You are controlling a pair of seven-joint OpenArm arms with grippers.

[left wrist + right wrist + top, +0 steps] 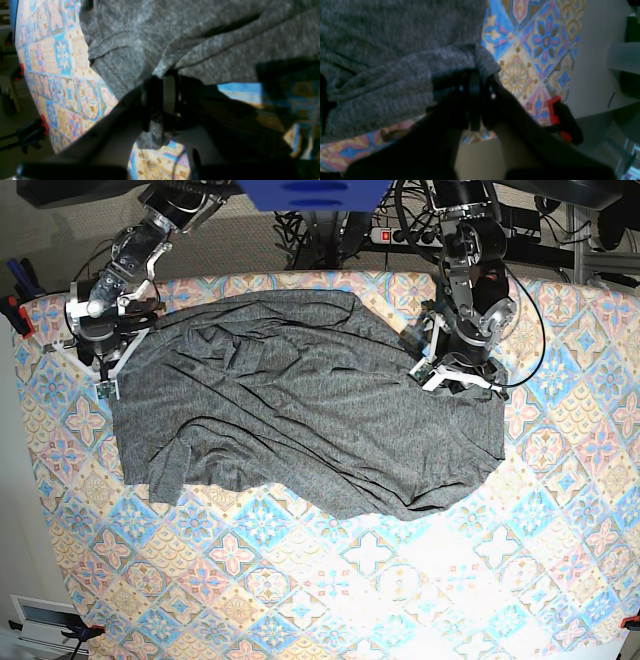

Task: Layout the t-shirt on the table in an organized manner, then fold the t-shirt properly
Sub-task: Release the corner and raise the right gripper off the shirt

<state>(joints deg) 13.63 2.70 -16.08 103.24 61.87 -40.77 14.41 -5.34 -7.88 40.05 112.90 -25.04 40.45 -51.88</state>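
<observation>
The dark-grey t-shirt (300, 410) lies spread but wrinkled over the far half of the table (330, 580), with folds running across its body. My left gripper (455, 375) stands at the shirt's right edge in the base view. In the left wrist view the left gripper (162, 75) is shut on a pinched bunch of the t-shirt (190, 32). At the shirt's left edge my right gripper (105, 370) holds the cloth. The right wrist view shows the right gripper (475, 73) shut on a hem corner of the t-shirt (395, 50), lifted well off the table (540, 40).
Red-and-black clamps grip the table's edges (42, 125) (556, 111) (15, 315). Cables and a power strip (390, 235) lie behind the table. The patterned cloth shows bare along the near half of the table and at both sides.
</observation>
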